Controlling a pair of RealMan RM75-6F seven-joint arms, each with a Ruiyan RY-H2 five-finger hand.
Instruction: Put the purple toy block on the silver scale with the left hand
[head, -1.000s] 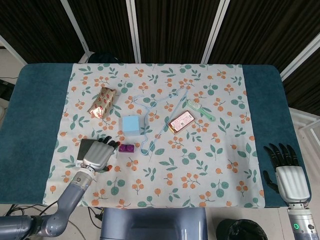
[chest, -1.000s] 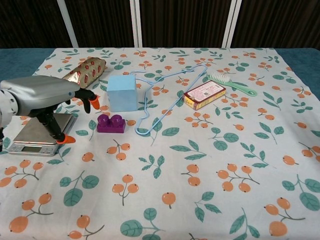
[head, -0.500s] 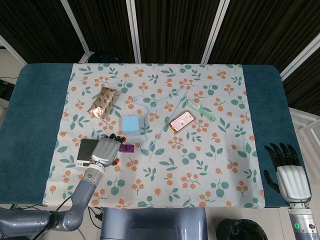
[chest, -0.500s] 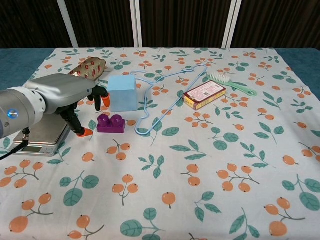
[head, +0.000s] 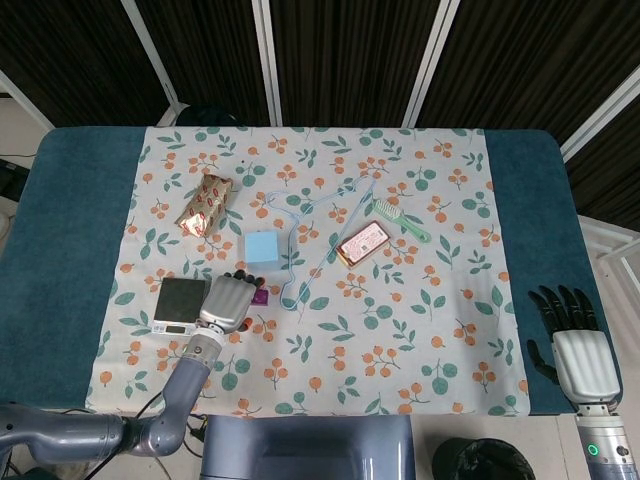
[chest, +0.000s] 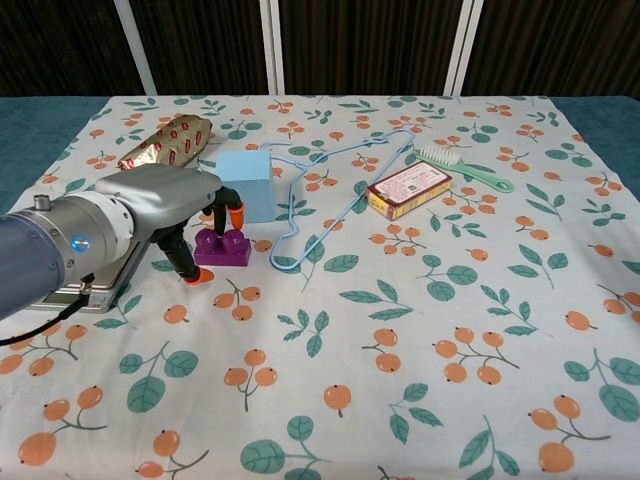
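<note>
Hovering over the purple toy block (chest: 222, 247), the left hand (chest: 165, 205) spreads its fingers, seemingly not gripping; the silver scale (head: 181, 305) lies just leftward.

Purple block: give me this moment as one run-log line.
left robot hand: open around purple block, not lifted | block: on cloth | silver scale: bare | right robot hand: open, idle

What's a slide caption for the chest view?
Left hand reaches over the purple toy block, silver scale beside it.
</note>
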